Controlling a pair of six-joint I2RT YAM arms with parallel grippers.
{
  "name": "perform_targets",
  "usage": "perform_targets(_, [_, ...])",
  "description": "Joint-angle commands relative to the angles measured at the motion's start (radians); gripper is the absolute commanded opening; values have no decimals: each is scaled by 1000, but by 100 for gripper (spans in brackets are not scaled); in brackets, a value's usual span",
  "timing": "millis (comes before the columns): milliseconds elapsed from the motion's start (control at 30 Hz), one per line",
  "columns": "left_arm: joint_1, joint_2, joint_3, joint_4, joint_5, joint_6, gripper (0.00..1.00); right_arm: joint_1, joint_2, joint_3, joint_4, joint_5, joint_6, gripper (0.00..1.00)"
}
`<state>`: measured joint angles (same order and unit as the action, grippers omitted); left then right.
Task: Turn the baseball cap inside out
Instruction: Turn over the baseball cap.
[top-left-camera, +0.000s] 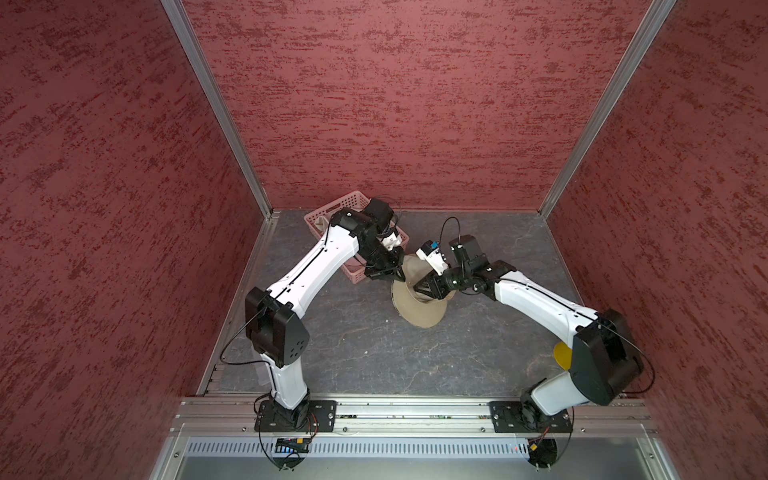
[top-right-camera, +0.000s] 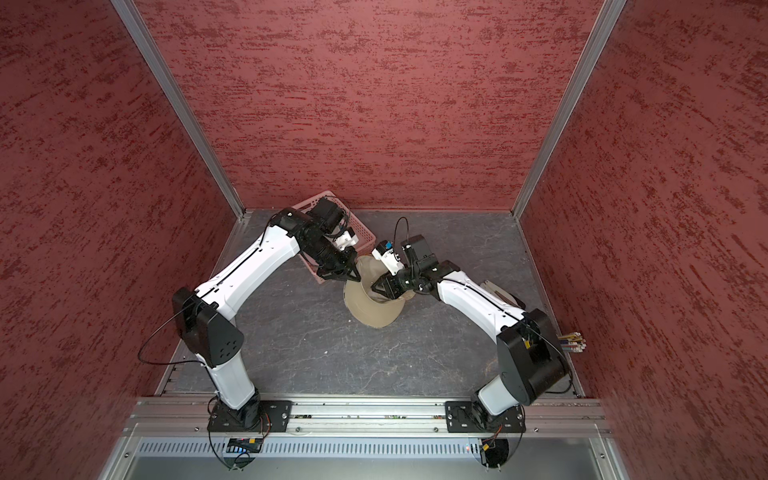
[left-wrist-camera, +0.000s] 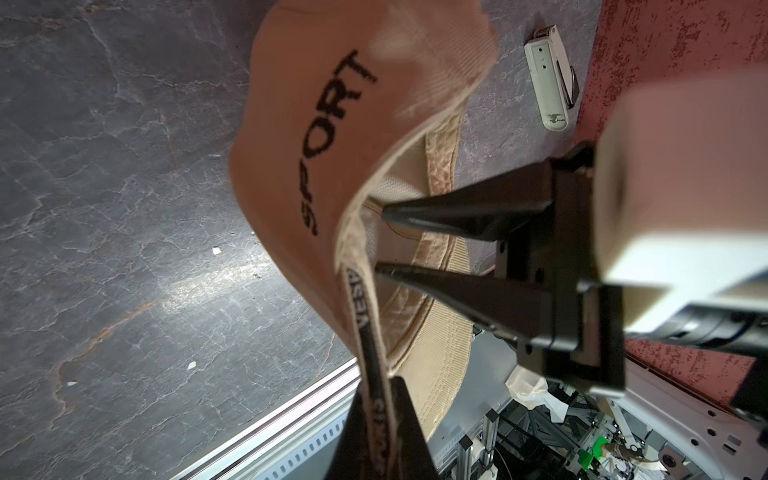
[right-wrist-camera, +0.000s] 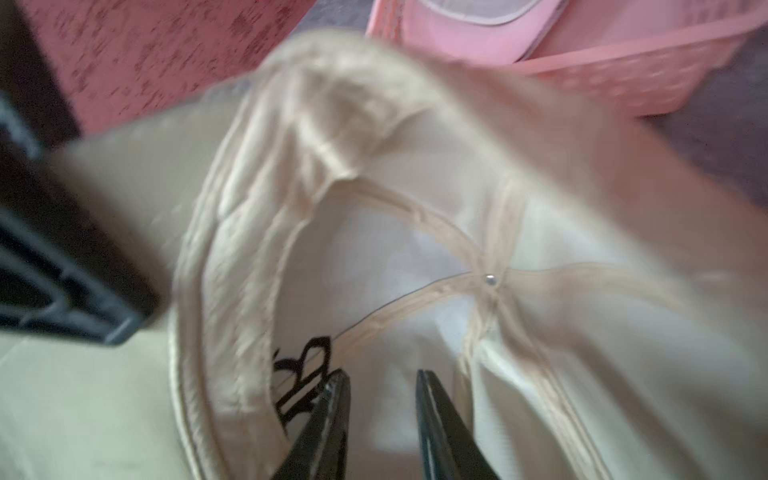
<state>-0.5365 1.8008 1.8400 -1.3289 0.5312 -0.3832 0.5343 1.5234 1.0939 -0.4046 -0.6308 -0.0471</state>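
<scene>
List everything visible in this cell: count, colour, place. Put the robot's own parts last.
baseball cap: one, tan, mid-table between the two grippers
basket: one, pink, far left of the table, partly under the left arm
fabric item: one, beige, inside the basket, mostly hidden
oblong device: one, white, on the table near the right wall
disc: one, yellow, by the right arm's elbow, partly hidden
sticks: a bundle, mixed colours, by the right wall; count unclear
table: one, dark grey
left gripper: one, black, shut on the cap's rim band
right gripper: one, black, jaws apart inside the cap
</scene>
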Motion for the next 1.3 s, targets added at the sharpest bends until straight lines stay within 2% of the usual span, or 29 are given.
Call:
perform_targets(0, [0,-19,19,-6,51,32,0,10,-54,-15,-11,-122,-126,31])
perform_targets(133, [-2,-17,44,-33,55,73,0,12,-36,6,-134,-181,-260,33])
perform_targets(300, [-11,-27,57,-51,50,140,0,10,26,28,-237,-149,-368,33])
perform_targets(467, [19,-89,-35,40,35,133,0,10,5,-31,-240,-129,-418,28])
perform_targets(667, [74,-150,-123,119,88,133,0,11,-52,-96,-239,-122,-389,26])
perform_targets(933, [60,-220,-173,114,112,162,0,36,-20,-100,-220,-73,-327,25])
perform_targets(1100, [22,-237,-203,115,139,176,0,55,35,-54,-204,25,-292,25])
perform_targets(1267, [36,-264,-236,137,157,173,0,54,55,-58,-165,44,-290,23])
